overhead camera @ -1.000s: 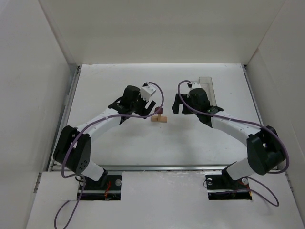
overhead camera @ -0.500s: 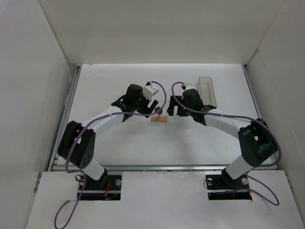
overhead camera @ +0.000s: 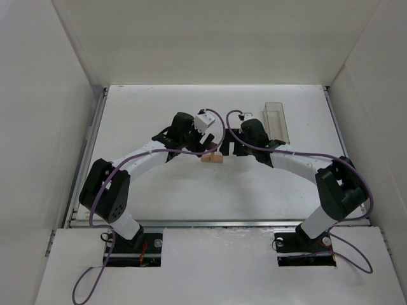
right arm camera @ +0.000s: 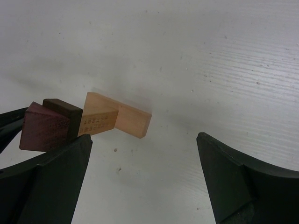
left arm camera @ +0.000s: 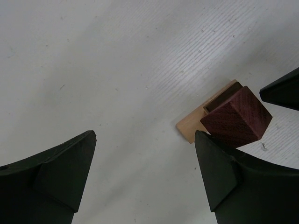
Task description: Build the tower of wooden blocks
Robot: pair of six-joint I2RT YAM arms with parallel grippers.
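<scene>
Your left gripper (left arm camera: 145, 137) has its fingers (left arm camera: 51, 172) spread wide with only bare table between them, so it grips nothing. Just past the tip of one of them sits a reddish cube (left arm camera: 236, 116); you cannot tell from the wrist view whether that tip touches it. The cube rests over a darker block (left arm camera: 223, 96), and a tan bar (left arm camera: 194, 127) lies flat on the table beneath them. Your right gripper (right arm camera: 145, 139) is also wide open and empty. Its wrist view shows the same pieces from the other side, with the tan wood nearest its opening and the two dark cubes behind. At the edge of each wrist view a black fingertip of the other gripper shows close beside the cubes. From above, the block tower (overhead camera: 213, 159) stands near the middle of the white table (overhead camera: 191, 190), and the two grippers close in on it from either side, left and right. A clear plastic box (overhead camera: 276, 121) lies behind the right arm, apart from the blocks. White walls stand around the table on three sides.
</scene>
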